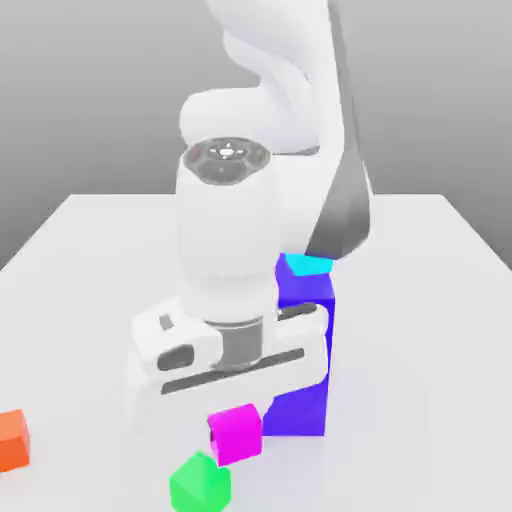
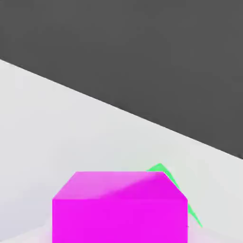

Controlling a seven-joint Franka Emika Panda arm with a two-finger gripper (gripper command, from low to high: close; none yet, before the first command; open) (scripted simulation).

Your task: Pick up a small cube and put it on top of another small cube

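The small cube, glossy magenta, sits directly under my hand, close to the foot of a tall blue-purple block. My gripper comes straight down onto it and is shut on it. In the hand view the small cube looms very near. A small green cube lies just in front of it, toward the exterior view's lower edge, and its corner peeks out behind the magenta one. I cannot tell whether the magenta cube rests on the table or hangs just above it.
A cyan cube rests on top of the blue-purple block. A small orange cube lies at the exterior view's far left. The white table stretches away on the exterior view's right. The arm's white body rises in front of the block.
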